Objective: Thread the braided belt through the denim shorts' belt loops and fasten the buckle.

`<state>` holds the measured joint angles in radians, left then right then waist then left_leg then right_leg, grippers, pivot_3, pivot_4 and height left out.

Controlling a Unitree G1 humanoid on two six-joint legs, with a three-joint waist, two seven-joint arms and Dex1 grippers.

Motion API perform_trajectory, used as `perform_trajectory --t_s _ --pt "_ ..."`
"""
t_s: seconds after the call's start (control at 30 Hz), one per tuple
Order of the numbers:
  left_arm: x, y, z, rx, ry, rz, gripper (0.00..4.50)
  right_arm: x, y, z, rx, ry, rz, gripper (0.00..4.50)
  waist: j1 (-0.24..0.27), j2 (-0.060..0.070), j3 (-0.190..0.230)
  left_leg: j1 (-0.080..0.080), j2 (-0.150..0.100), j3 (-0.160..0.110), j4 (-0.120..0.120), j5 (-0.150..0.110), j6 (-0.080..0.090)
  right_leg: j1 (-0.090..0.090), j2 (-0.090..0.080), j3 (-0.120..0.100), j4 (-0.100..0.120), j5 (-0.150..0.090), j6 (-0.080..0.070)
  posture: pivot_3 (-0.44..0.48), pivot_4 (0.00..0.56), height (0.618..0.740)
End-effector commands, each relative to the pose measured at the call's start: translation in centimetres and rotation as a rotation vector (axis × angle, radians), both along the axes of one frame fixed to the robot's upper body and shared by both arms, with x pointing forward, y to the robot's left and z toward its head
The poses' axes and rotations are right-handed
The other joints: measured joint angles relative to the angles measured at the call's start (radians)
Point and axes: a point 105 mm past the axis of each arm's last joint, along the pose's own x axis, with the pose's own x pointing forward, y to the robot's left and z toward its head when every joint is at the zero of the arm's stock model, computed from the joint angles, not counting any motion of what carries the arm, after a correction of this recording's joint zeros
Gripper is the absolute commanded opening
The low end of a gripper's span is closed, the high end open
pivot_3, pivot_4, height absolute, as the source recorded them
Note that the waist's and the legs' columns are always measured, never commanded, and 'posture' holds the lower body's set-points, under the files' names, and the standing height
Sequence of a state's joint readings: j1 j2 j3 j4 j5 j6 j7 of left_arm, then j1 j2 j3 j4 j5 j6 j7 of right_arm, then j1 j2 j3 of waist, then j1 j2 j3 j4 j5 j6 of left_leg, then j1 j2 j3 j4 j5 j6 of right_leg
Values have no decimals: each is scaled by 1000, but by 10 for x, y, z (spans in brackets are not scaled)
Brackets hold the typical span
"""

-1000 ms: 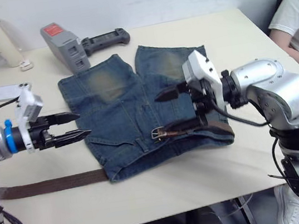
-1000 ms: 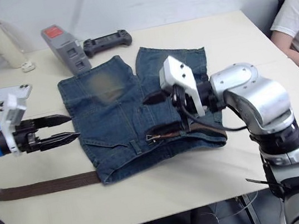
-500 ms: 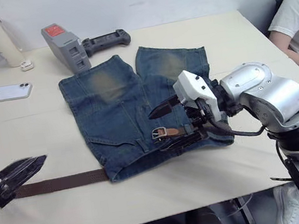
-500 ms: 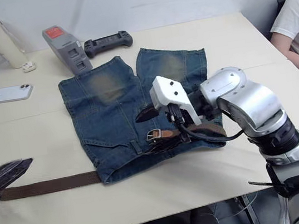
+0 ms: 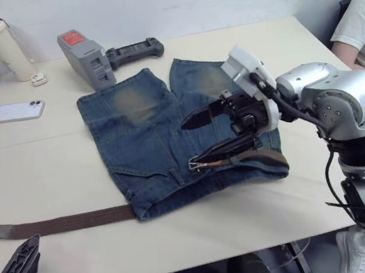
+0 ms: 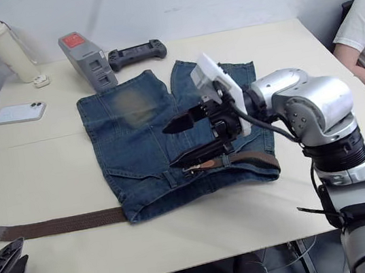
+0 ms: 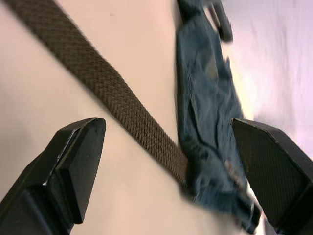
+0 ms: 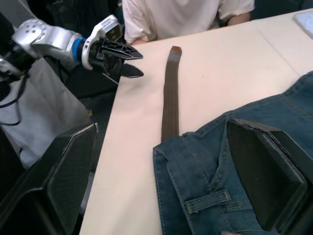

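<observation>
right gripper hangs over the waistband of the denim shorts, fingers spread wide and holding nothing; its lower finger lies just beside the buckle. the braided belt runs left to right along the near waistband: the buckle end shows near the middle of the waist, a darker stretch curves round the right edge under the arm, and the long free tail leaves the shorts' left edge and lies flat on the table, its tip far to the left. one of the belt loops shows on the waistband. left gripper sits low at the near left corner, fingers apart and empty, just near of the tail. judgement: the buckle belongs to the right arm, the tail to the left, and the tail's long axis points from the left gripper toward the shorts. compared with a second ago, the left gripper has dropped from beside the shorts to the table's near edge; the right gripper has lifted slightly off the belt.
</observation>
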<state>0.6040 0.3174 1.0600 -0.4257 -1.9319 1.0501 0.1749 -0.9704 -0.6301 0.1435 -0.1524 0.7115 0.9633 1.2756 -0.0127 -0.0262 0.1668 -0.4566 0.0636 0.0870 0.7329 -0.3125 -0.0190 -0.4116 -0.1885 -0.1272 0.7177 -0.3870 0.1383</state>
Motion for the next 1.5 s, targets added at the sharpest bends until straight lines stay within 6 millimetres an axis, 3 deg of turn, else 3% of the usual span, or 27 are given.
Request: perform_trajectory --t_s 0.03,0.2,0.4,0.6,0.8,1.23,1.37,1.5 --pt "16 -6 4 -30 -28 30 4500 0 -2 11 12 -60 -19 4488 4 -1 0 -1 1 1 2 -1 -2 0 2 0 0 0 0 0 150 664" --pt "33 7 -13 -111 34 157 4500 9 -5 11 7 -101 -77 4488 6 -1 -1 -1 1 6 4 -3 -2 -1 3 2 -1 0 0 0 150 664" --pt "51 -2 -28 -172 89 151 4500 15 -7 14 11 -140 -122 4488 13 1 -1 -1 1 8 4 -3 -2 -1 3 2 0 0 0 0 150 664" --pt "49 2 -39 -222 111 196 4500 18 -8 13 11 -156 -155 4488 16 5 -3 0 1 8 5 -3 -2 1 3 1 0 0 0 0 150 664" --pt "54 -27 -44 -247 128 70 4500 19 -9 14 16 -161 -172 4488 18 11 -4 0 1 8 5 -3 -3 1 3 1 0 0 0 0 150 664" --pt "80 -44 -52 -339 167 61 4500 21 -10 15 5 -178 -201 4488 65 18 -5 0 -2 8 7 -4 -1 5 2 0 -4 1 3 0 150 664" --pt "91 -46 -47 -348 147 46 4500 22 -11 15 3 -185 -210 4488 77 20 -4 -1 -2 7 9 -4 -1 5 2 0 -4 2 3 0 150 664" --pt "93 -44 -49 -354 167 50 3254 23 -11 16 3 -191 -217 4500 81 20 -4 -1 -2 7 9 -4 0 6 2 -1 -4 2 3 0 150 664"
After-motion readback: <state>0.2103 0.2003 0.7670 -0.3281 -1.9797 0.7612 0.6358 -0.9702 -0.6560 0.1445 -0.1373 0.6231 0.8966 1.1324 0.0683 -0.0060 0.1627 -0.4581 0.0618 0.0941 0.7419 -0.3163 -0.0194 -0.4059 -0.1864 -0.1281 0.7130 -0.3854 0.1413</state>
